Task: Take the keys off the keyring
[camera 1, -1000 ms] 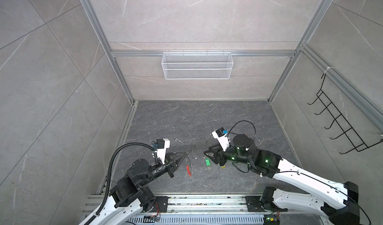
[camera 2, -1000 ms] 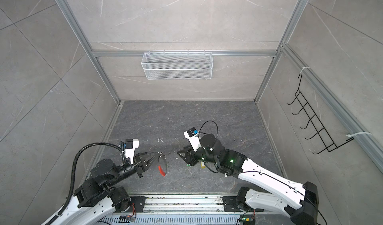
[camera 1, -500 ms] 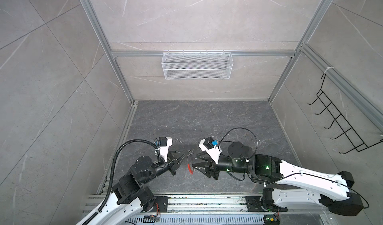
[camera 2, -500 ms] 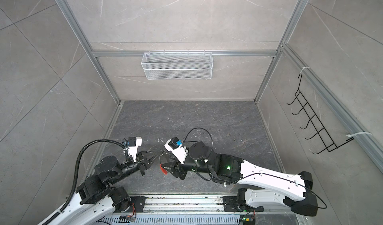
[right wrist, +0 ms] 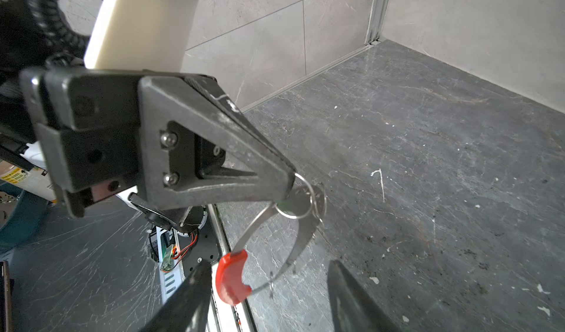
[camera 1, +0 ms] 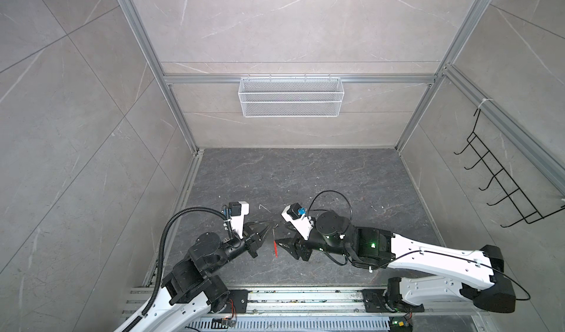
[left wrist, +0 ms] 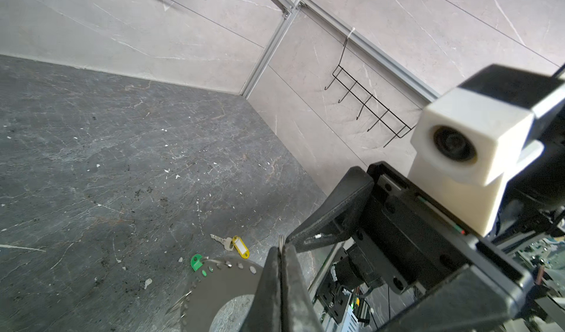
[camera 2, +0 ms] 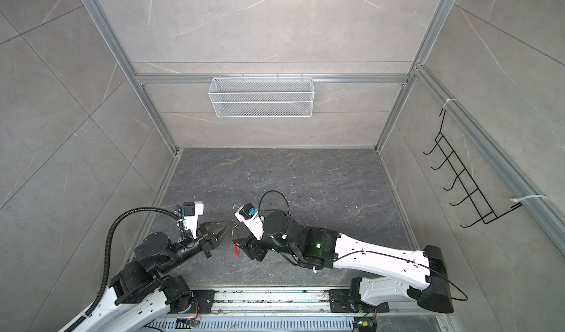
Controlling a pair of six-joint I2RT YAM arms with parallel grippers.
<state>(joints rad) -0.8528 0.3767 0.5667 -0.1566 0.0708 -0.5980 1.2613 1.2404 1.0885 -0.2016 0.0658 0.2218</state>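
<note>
My left gripper is shut on the top of the keyring, a grey metal hoop that hangs from its tips above the floor. The hoop's red sleeve is at the low end, also seen in both top views. Small split rings sit on the hoop by the left fingertips. My right gripper is open, its fingers on either side of the sleeve end without touching it. The keys lie on the floor: the yellow-tagged one and the green tag, which is partly behind the hoop.
The right arm reaches across the front of the floor and hides the keys in both top views. A metal rail runs along the front edge. A wire basket hangs on the back wall, a black hook rack on the right wall.
My right arm has swung left, away from the keys on the floor and up to the hanging keyring, and its jaws have widened. The left gripper has kept its hold, shifting only slightly.
</note>
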